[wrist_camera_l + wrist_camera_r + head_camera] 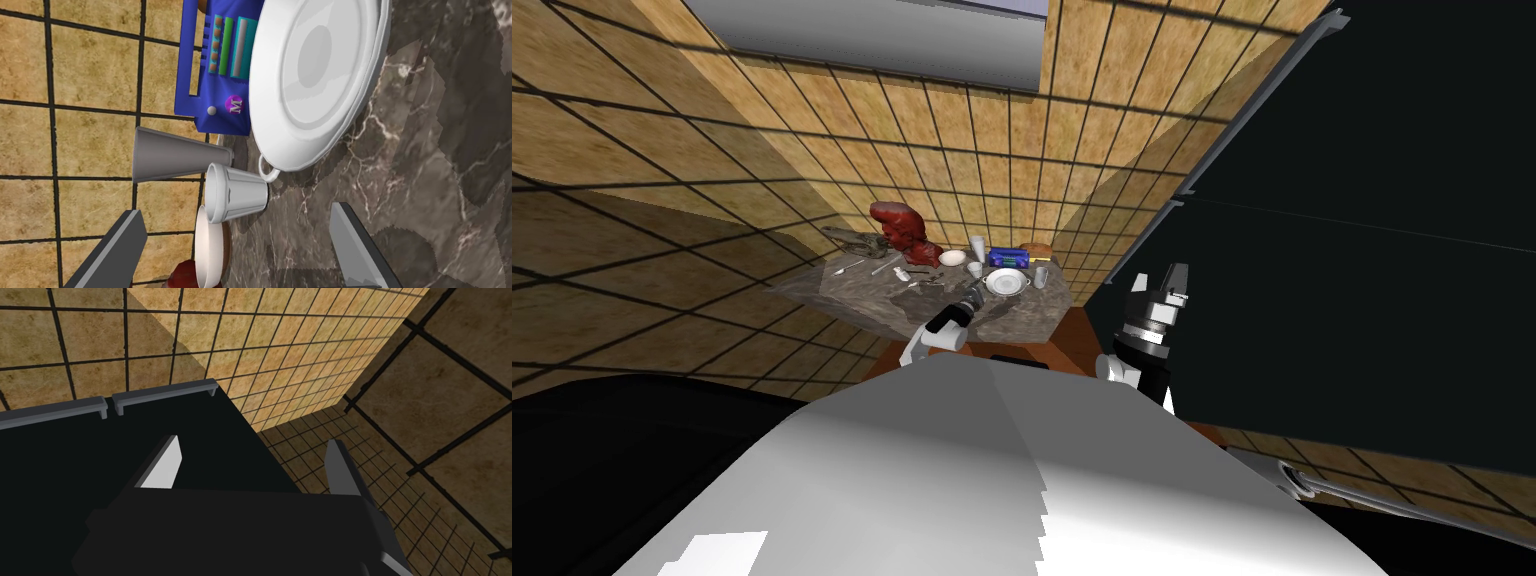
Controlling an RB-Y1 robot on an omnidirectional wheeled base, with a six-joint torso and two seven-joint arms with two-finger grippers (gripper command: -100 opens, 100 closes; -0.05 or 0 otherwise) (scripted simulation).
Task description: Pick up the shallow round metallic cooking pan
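Left claw (pixel 236 210): wide open, empty.
Pan (pixel 320 75): at 1 o'clock, past cup (pixel 235 197).
Advice: steer round cup, pinch rim.

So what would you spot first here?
The big white round pan on the dark marble counter stands out first, just ahead of the open left gripper. A bright blue box stands right behind it. A dark red lump sits further left at the back of the counter.
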